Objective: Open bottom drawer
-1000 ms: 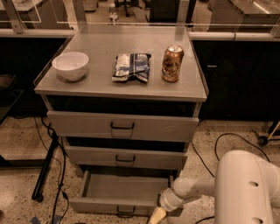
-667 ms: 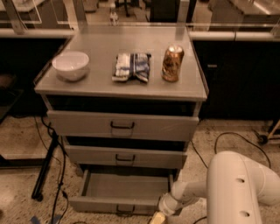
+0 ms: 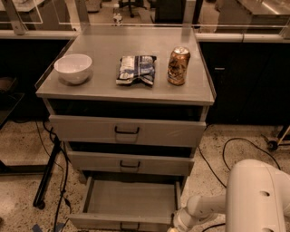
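Starting wide with the room: speckled terrazzo floor [image 3: 18,149] across the lower half, dark under-counter units [image 3: 244,77] running from nine to three o'clock behind, pale worktops and a clear screen [image 3: 136,13] along twelve.

Dead centre, the grey metal cabinet [image 3: 202,112], with a flat top surface [image 3: 104,88], dull grey, matte, lipped at the edges.

Over at five o'clock, filling the corner: the white robot arm [image 3: 256,199], bulky housing first, then a slimmer link reaching toward six. At its tip, right on the bottom edge near six o'clock, the gripper [image 3: 173,228], mostly cut off by the frame, just beside the right end of the open drawer's front panel. Open or closed, cannot tell.

Down the cabinet face now. Tallest drawer front [image 3: 90,129] up top, mid-sized drawer front [image 3: 90,161] beneath, neither drawn out. Then the bottom drawer [image 3: 129,199] at six o'clock, pulled well out, bare grey tray showing, dark pull handle [image 3: 129,225] down at the frame's lower edge.

Out on the floor: black cables [image 3: 226,149] looping at four o'clock, a slanted black stand leg [image 3: 47,174] at eight, a small caster [image 3: 272,145] at three.

Up on the top, all well apart: crumpled chip bag [image 3: 136,69] lying flat at twelve, white bowl [image 3: 73,68] at ten, upright drinks can [image 3: 178,66] at one.
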Action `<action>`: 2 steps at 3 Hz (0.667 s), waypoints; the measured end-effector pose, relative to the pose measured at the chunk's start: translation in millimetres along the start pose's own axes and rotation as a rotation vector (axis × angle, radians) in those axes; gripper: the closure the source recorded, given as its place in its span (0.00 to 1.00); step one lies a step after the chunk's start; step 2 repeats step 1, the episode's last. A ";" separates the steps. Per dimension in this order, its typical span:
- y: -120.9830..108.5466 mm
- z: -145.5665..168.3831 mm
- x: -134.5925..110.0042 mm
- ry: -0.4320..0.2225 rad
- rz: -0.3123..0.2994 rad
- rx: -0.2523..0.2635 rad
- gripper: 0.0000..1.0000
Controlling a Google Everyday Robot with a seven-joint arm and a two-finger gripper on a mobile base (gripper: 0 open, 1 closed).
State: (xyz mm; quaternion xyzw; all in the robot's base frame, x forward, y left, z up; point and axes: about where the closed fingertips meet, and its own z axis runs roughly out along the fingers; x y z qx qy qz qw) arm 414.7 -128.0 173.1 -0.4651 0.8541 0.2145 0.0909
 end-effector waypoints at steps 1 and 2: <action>0.0 0.0 0.0 0.000 0.000 0.000 0.00; 0.0 0.0 0.0 0.000 0.000 0.000 0.00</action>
